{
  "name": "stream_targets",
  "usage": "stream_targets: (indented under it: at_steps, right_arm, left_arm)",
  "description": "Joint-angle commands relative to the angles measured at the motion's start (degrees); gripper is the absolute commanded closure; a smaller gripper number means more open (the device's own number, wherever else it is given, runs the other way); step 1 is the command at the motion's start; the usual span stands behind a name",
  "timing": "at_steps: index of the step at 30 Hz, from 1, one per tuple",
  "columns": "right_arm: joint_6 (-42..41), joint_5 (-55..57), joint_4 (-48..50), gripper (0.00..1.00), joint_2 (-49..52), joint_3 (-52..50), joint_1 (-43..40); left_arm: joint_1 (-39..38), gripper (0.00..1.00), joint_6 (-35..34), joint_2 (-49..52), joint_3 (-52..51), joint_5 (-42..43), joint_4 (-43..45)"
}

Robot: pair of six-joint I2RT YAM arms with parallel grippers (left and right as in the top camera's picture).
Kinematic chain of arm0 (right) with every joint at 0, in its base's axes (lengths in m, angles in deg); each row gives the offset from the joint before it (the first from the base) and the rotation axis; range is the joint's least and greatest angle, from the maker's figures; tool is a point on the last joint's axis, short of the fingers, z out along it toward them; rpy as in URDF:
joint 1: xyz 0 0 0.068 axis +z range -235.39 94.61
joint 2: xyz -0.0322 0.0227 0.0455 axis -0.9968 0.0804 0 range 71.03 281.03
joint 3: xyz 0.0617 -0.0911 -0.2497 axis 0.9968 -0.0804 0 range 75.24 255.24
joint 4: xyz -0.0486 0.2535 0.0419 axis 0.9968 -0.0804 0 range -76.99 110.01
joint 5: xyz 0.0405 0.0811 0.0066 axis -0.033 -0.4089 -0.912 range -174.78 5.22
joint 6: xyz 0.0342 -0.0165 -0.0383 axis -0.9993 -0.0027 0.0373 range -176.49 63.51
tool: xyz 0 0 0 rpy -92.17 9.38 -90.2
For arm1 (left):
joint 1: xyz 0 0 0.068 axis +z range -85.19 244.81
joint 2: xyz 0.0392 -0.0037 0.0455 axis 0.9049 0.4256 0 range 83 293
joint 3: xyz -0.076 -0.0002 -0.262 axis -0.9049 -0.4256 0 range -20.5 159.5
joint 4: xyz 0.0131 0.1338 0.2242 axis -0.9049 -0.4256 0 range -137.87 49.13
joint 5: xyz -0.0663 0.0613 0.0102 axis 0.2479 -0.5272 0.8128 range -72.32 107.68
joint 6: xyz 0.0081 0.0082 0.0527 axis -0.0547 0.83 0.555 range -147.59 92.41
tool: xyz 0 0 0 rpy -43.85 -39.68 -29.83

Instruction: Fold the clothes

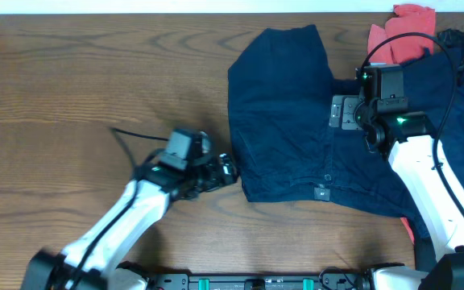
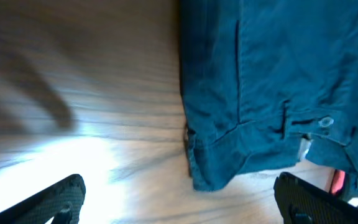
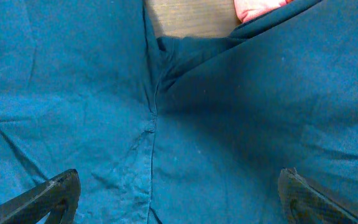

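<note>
Though having the navy shorts spread flat right of centre on the table, seemingly yet to make a single fold, with left gripper gaping empty beside the waistband corner and right gripper gaping empty over the crotch seam.

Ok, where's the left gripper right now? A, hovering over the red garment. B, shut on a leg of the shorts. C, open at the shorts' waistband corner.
C: the left gripper sits with its fingers wide apart at the waistband corner of the navy shorts, while the red garment lies far off to the right.
</note>
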Motion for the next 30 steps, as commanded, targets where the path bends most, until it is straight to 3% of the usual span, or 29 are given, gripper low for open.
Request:
stream_targets:
  at_steps: [1,3,8,10,16,21,24,27,28,29,30]
  right_arm:
    - [-1.27,0.59,-0.26,0.01,-0.42,0.26,-0.33]
    - [-1.27,0.59,-0.28,0.01,-0.42,0.26,-0.35]
    - [-1.25,0.61,-0.33,0.01,-0.42,0.26,-0.5]
    - [-1.25,0.61,-0.5,0.01,-0.42,0.26,-0.55]
    - [-1.22,0.66,-0.76,0.01,-0.42,0.26,-0.68]
    - [-1.22,0.61,-1.55,0.01,-0.42,0.26,-0.94]
    - [-1.22,0.59,-1.62,0.01,-0.42,0.26,-0.96]
    - [-1.25,0.52,-1.77,0.01,-0.42,0.26,-0.96]
    - [-1.25,0.48,-1.95,0.01,-0.42,0.26,-0.96]
    - [-1.25,0.33,-2.1,0.01,-0.42,0.26,-0.96]
    - [-1.25,0.09,-2.25,0.01,-0.42,0.26,-0.96]
  left_arm:
    - [-3.76,0.01,-9.25,6.01,1.31,0.57,4.48]
    - [-5.84,0.03,-11.87,9.49,1.33,0.61,9.07]
    - [-10.01,0.47,-15.87,13.84,1.31,0.83,14.36]
    - [-10.95,0.94,-14.47,13.92,1.31,0.76,13.77]
    - [-5.46,0.94,-5.01,10.21,1.38,0.28,5.68]
    - [9.46,0.94,10.73,2.4,2.62,-12.5,-5.4]
    - [20.28,0.94,19.39,-1.18,5.2,-21.84,-4.31]
    - [30.95,0.94,22.56,-2.03,10.29,-21.2,-0.42]
    - [33.53,0.83,22.47,-1.95,11.93,-18.99,-0.04]
    - [35.67,0.38,21.99,-1.9,13.4,-16.41,-0.09]
    - [37.31,0.04,21.81,-1.9,14.47,-13.07,-0.31]
